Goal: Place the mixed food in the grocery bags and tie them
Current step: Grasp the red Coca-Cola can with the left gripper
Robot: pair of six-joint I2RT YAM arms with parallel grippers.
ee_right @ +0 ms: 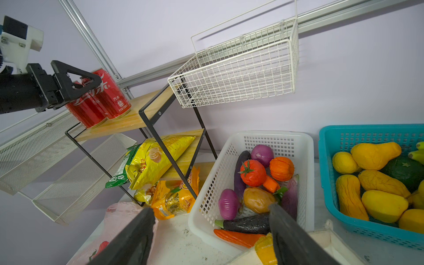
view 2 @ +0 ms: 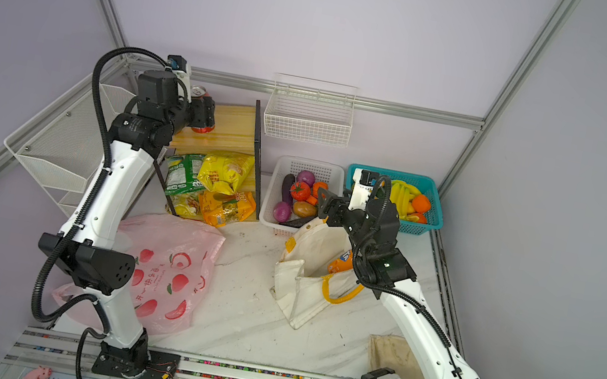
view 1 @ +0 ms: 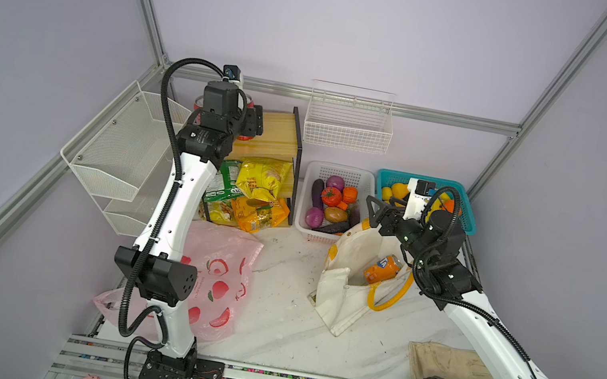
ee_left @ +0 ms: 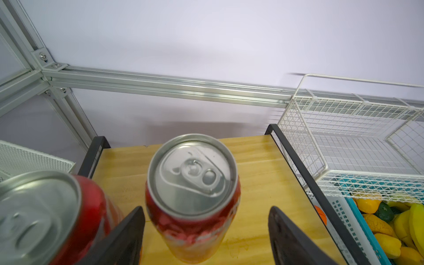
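Note:
Two red cola cans (ee_right: 110, 96) stand on the wooden top shelf (ee_left: 259, 174). My left gripper (ee_left: 206, 229) is open around one cola can (ee_left: 192, 195), with a gap on one side; the second can (ee_left: 46, 213) stands just outside it. The white canvas tote (view 1: 347, 291) lies open with an orange soda can (view 1: 382, 270) inside. My right gripper (view 1: 374, 211) hovers open and empty over the tote's far rim, beside the white basket (ee_right: 206, 206) holding a tomato (ee_right: 252, 172), a potato (ee_right: 257, 199) and purple onions (ee_right: 229, 204). The pink bag (view 1: 218, 281) lies flat under my left arm.
Yellow and green snack packets (view 1: 256, 182) fill the lower shelves. A teal basket (view 1: 464, 223) of yellow fruit sits at the back right. A white wire basket (view 1: 346, 130) hangs on the back wall, mesh trays (view 1: 119, 149) on the left wall. A beige cloth (view 1: 447, 368) lies front right.

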